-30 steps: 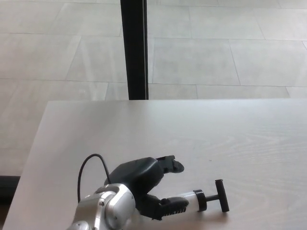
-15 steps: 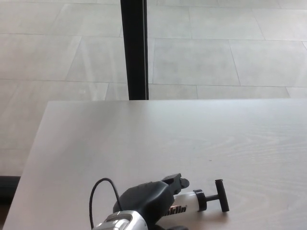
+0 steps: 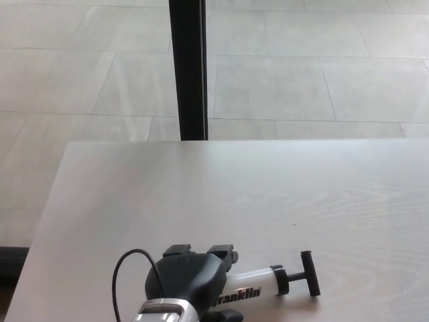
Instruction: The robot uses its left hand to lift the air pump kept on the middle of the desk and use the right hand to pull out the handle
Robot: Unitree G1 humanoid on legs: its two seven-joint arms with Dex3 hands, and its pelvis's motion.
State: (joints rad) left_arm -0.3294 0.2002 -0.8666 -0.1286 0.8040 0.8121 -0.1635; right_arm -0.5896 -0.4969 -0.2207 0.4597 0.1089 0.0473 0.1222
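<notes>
The air pump [image 3: 249, 288] lies flat on the pale wooden desk [image 3: 268, 194] near its front edge. It has a white barrel with black lettering and a black T-handle [image 3: 308, 274] at its right end. My left hand [image 3: 191, 278] covers the barrel's left end. Two of its fingertips [image 3: 224, 253] stand beyond the barrel, apart from it, and the thumb shows just below the barrel at the picture's bottom edge. The hand is open, straddling the pump. The pump's left end is hidden under the hand. My right hand does not show.
A thin black cable [image 3: 127, 268] loops from my left wrist over the desk. Beyond the desk's far edge is a tiled floor with a black vertical post [image 3: 188, 67]. The desk's left edge runs diagonally at the left.
My left hand has dropped lower and shifted left over the barrel, turning so two fingertips point away from me. The pump and its handle have not moved.
</notes>
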